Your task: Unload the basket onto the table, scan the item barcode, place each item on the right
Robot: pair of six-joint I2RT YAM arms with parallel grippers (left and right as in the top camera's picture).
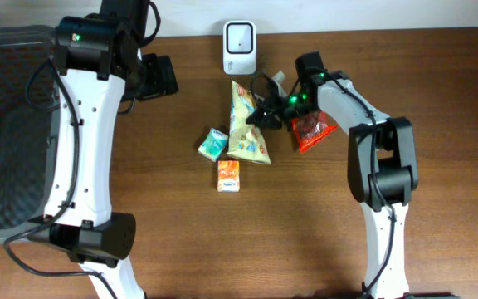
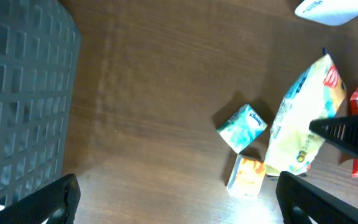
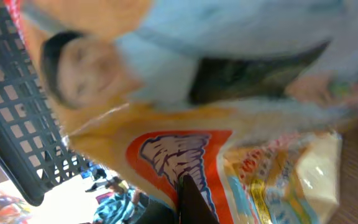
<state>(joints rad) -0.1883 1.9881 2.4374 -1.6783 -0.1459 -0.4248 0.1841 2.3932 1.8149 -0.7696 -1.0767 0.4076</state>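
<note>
A yellow snack bag (image 1: pixel 247 137) lies at the table's middle, below the white scanner (image 1: pixel 239 46). My right gripper (image 1: pixel 265 114) is shut on the bag's upper right edge. In the right wrist view the bag (image 3: pixel 241 162) fills most of the frame, and my right gripper (image 3: pixel 188 186) has its dark fingertips pressed together into the printed film. My left gripper (image 1: pixel 160 76) hangs open at the back left, away from the items. In the left wrist view my left gripper (image 2: pixel 179 205) has nothing between its wide-apart fingers (image 2: pixel 55 199).
A teal tissue pack (image 1: pixel 213 144) and an orange box (image 1: pixel 229 175) lie just left of and below the bag. A red packet (image 1: pixel 314 130) lies to its right, under the right arm. A dark mesh basket (image 1: pixel 7 124) takes up the left side.
</note>
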